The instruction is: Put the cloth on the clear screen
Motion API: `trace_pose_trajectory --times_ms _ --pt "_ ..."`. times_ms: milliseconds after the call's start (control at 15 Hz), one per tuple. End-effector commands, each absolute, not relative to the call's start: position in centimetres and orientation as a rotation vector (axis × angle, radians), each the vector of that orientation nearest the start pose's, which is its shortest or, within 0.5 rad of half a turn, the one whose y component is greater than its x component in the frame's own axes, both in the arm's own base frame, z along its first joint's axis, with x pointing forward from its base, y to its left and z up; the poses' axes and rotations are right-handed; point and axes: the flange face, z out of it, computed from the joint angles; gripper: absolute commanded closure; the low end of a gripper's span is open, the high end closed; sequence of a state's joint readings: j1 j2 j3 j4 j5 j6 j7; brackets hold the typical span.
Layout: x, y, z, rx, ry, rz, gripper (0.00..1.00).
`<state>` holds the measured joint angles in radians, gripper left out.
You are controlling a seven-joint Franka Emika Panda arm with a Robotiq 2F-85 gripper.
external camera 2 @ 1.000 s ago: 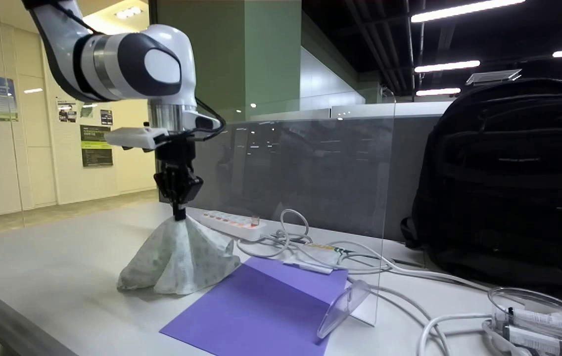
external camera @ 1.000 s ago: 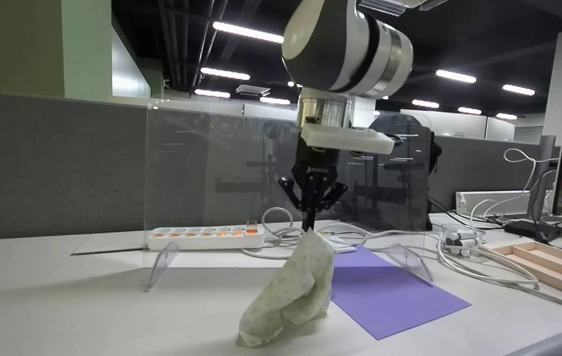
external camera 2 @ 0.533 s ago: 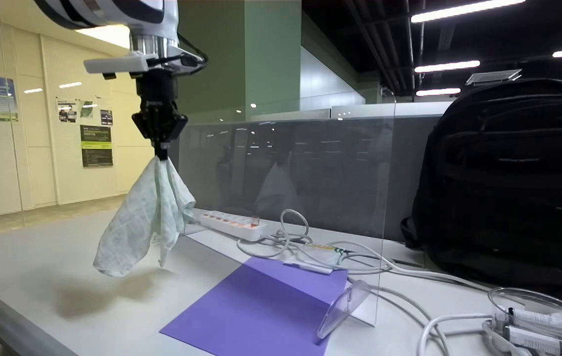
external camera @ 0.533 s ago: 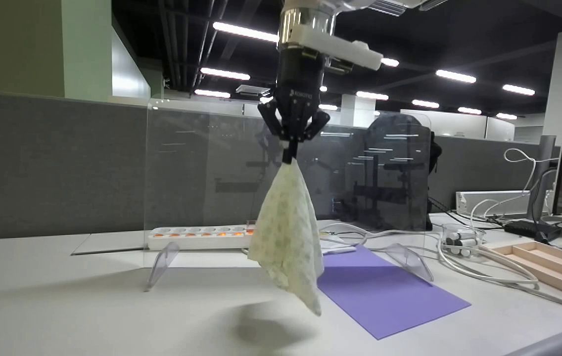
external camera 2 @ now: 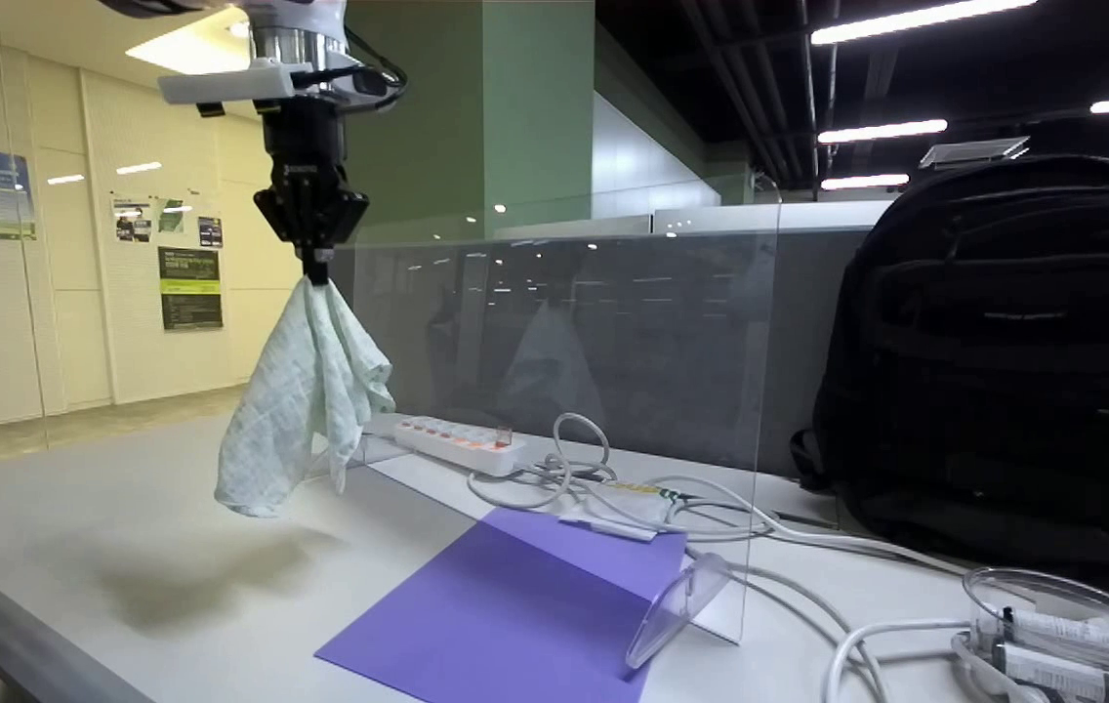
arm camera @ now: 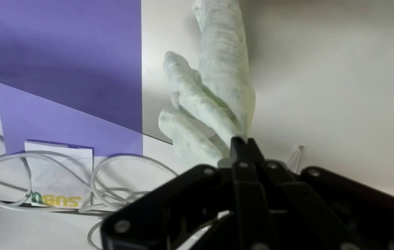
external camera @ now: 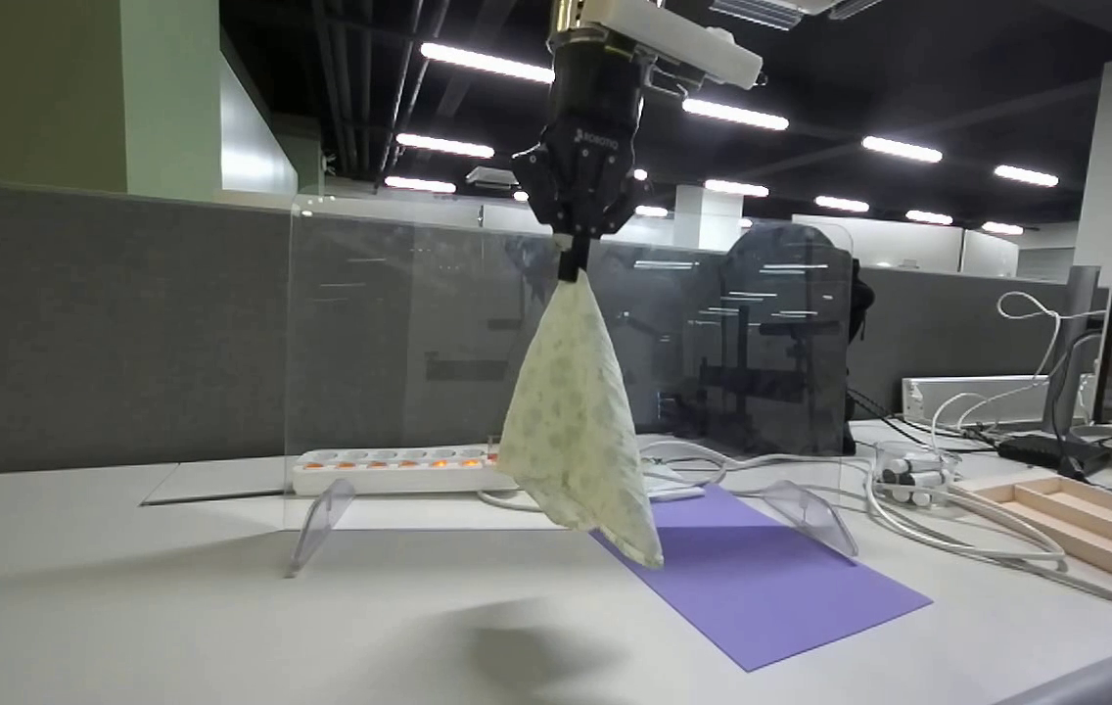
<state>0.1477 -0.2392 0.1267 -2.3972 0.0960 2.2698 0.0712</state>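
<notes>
Desk (external camera: 125,627) below, lift likely done, our closed gripper (external camera: 571,270) pinches cloth (external camera: 576,421); next we'd raise it over the far screen (external camera 2: 584,361)!

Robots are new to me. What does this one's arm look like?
The visible arm is white and dark, with a shiny metal collar, a white block and a looping black cable. The end effector is black and jointed, with round silver pins, slim fingers and white ROBOTIQ lettering.

The desk (external camera: 76,627) stands before a grey partition (external camera: 106,323); behind the partition rises a green pillar (external camera: 172,98); above the partition, lights (external camera: 489,64) glow.
</notes>
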Motion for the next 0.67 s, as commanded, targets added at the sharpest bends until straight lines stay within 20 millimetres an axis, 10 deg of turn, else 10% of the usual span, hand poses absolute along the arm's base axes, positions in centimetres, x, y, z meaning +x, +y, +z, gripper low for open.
trace_pose_trajectory --times_ms 0,600 --pt "45.7 13.9 43.4 -3.072 -0.268 -0.263 1.0" --pt "49.7 14.6 56.2 -3.053 -0.344 -0.741 1.0"
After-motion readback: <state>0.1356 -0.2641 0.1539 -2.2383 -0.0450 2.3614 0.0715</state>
